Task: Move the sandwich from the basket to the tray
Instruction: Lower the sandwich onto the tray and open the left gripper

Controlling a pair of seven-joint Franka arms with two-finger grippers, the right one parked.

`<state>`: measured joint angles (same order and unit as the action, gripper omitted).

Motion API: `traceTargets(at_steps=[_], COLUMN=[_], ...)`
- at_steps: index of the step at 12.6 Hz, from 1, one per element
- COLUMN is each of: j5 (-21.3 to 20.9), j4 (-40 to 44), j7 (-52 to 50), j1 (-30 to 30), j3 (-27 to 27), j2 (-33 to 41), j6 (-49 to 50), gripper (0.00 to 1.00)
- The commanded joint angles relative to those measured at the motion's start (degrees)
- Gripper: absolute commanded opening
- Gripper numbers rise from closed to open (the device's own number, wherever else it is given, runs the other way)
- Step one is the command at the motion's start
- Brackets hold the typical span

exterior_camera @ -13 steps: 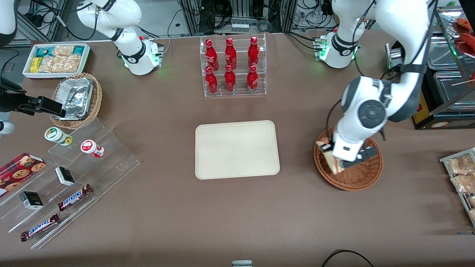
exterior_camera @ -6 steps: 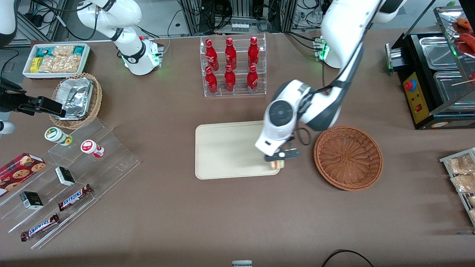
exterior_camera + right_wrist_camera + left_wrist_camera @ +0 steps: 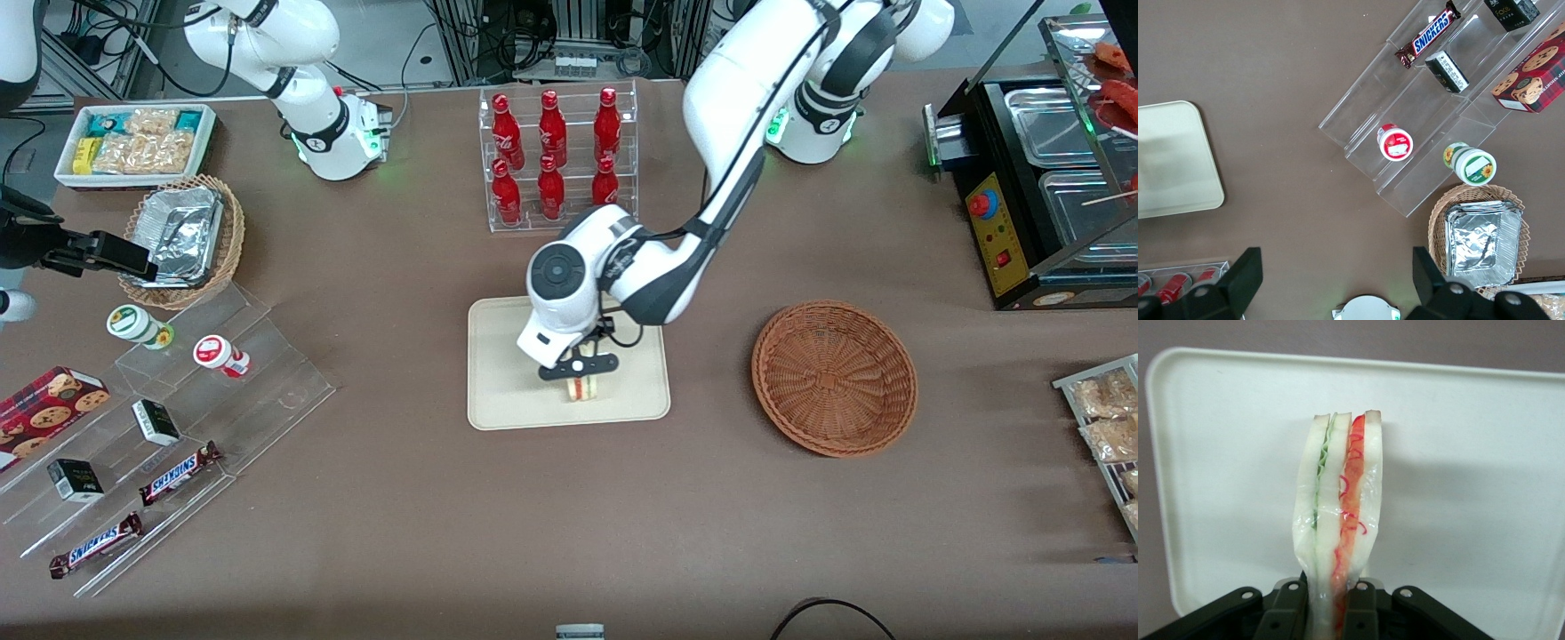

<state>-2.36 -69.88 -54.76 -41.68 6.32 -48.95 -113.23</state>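
My left gripper [image 3: 580,366] hangs over the cream tray [image 3: 507,391], above the part nearer the front camera. It is shut on the sandwich [image 3: 582,388], a clear-wrapped wedge of white bread with red and green filling. In the left wrist view the sandwich [image 3: 1338,500] stands edge-on between the black fingers [image 3: 1290,613], over the tray [image 3: 1471,487]. Whether it touches the tray I cannot tell. The reddish-brown wicker basket [image 3: 834,378] sits bare beside the tray, toward the working arm's end of the table. The tray's corner also shows in the right wrist view [image 3: 1178,160].
A clear rack of red bottles [image 3: 556,160] stands farther from the front camera than the tray. A clear stepped shelf [image 3: 178,427] with snacks, a foil-tray basket [image 3: 182,238] and a white snack box [image 3: 133,142] lie toward the parked arm's end. A black appliance [image 3: 1022,178] stands at the working arm's end.
My left gripper has carried the sandwich out of the basket and sideways over the tray, from its edge to nearer its middle. The basket is now bare.
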Motion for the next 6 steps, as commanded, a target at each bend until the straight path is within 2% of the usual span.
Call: traceTargets(at_steps=[1,6], j5=[0.69,1.83], j4=[6.25,6.07], j7=[-1.76,-4.03], j1=[-1.73,-2.00], j3=[-0.78,-0.78], j2=[-3.96,-4.13], j6=[2.40,2.49], gripper=[0.00,0.00])
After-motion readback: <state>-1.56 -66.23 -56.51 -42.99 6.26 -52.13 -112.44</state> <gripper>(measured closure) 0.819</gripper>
